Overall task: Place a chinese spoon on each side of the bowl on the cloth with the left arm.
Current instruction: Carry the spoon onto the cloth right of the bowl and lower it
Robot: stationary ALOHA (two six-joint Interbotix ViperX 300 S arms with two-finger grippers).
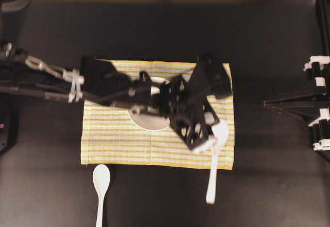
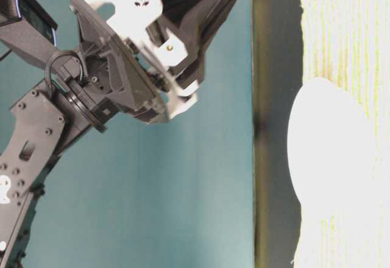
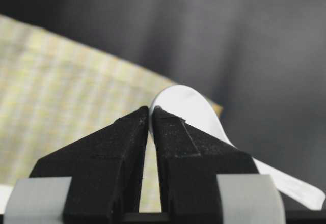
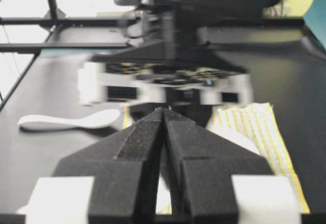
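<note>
A glossy white round bowl [image 1: 147,119] is seen mid-cloth, partly hidden. The rectangular yellow-and-white striped cloth [image 1: 113,139] is spread flat. One white ceramic spoon [image 1: 215,155] is held by the black left arm's gripper [image 1: 210,143] at the cloth's right edge; another white spoon [image 1: 100,185] lies off the cloth's near left corner.

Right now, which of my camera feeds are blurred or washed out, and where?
Overhead view: left arm slightly smeared, bowl glares white. Table-level view: bowl and cloth overexposed, detail lost. Left wrist view: fingers sharp, spoon and cloth behind them soft. Right wrist view: the left arm across the middle is motion-blurred, and the background at the upper left is blown out.
</note>
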